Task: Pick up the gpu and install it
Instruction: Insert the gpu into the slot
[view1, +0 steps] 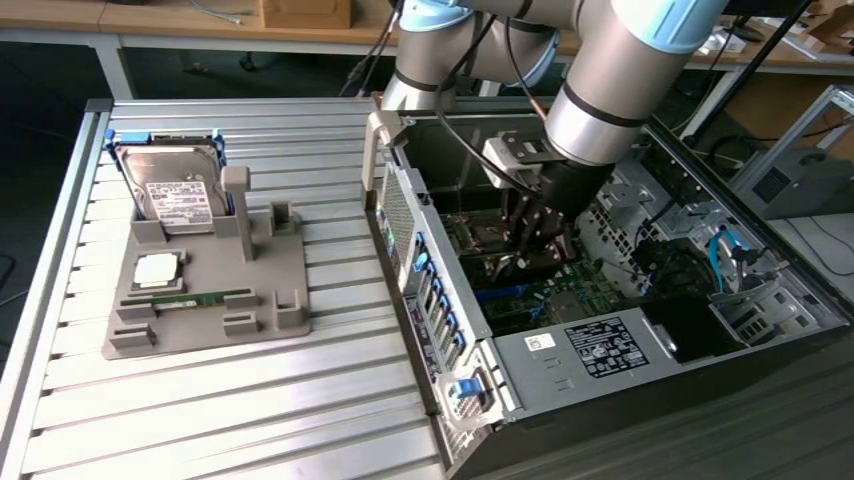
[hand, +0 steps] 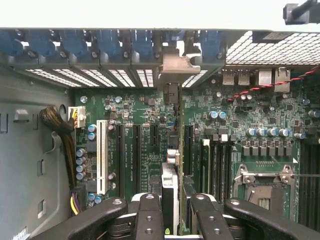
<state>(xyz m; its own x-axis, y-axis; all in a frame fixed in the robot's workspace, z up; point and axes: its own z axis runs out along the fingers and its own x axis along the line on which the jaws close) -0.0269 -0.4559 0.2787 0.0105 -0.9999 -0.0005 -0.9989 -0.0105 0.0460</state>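
Note:
The gpu (hand: 170, 187) appears edge-on in the wrist view, a thin card standing upright between my fingers (hand: 150, 215). Its silver end bracket (hand: 175, 66) reaches the row of rear slot openings of the case. My gripper (hand: 176, 216) is shut on the card, directly over the expansion slots of the green motherboard (hand: 145, 115). Whether the card's edge sits in a slot I cannot tell. In the exterior view my gripper (view1: 534, 240) is lowered deep inside the open computer case (view1: 587, 350), above the motherboard.
A white slot (hand: 102, 155) and dark slots lie beside the card, with a CPU socket (hand: 262, 187) and a cable bundle (hand: 62, 135) nearby. On the slatted table a grey holder (view1: 274, 310) carries a hard drive (view1: 174, 190) and a memory stick (view1: 200, 297).

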